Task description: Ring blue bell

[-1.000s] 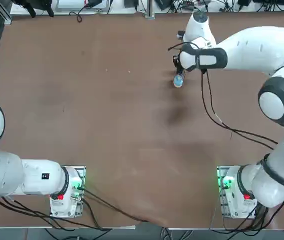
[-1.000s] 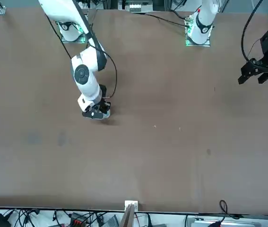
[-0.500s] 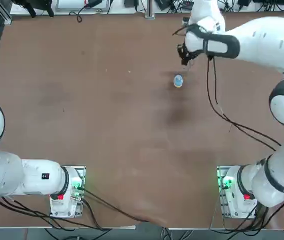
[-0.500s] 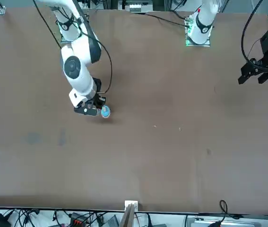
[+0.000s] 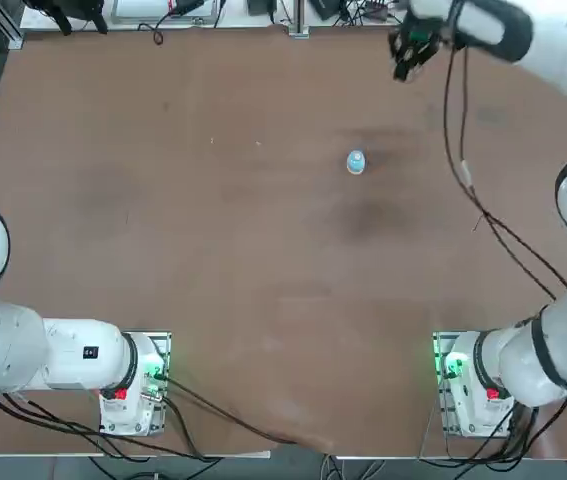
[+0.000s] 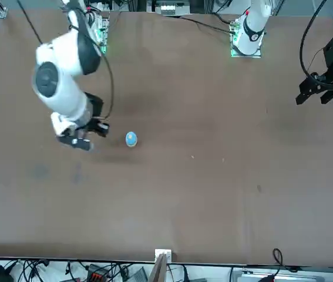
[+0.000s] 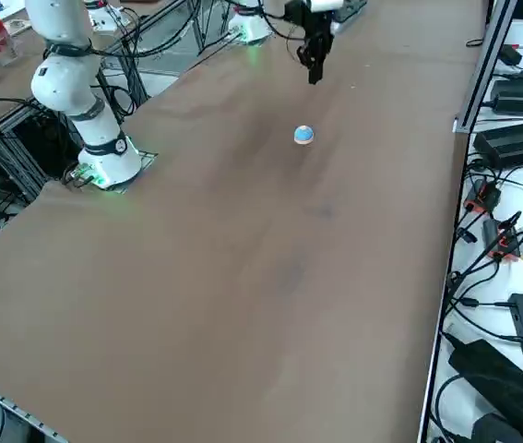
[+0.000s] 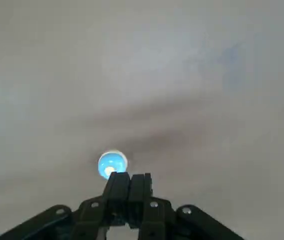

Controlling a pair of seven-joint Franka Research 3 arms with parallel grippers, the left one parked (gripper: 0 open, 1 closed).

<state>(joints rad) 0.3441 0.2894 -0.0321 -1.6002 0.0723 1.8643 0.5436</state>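
Note:
The blue bell [image 5: 355,162] is a small light-blue dome with a pale top, standing alone on the brown table [image 5: 213,250]; it also shows in the front view [image 6: 131,138], the right side view [image 7: 303,136] and the right wrist view [image 8: 112,164]. My right gripper [image 5: 404,62] hangs high above the table, beyond the bell and to its right, well clear of it. It appears in the front view [image 6: 81,143] and side view [image 7: 314,72] too. In the wrist view the right gripper [image 8: 128,181] has its fingers pressed together, shut on nothing.
Cables and equipment line the table's far edge [image 5: 263,15]. Power bricks and cables [image 7: 519,92] lie on a side shelf beside the table. Both arm bases [image 5: 468,385] stand at the near edge.
My right gripper has lifted off the bell and swung up and away toward the far right, fingers still shut. The bell has stayed where it was.

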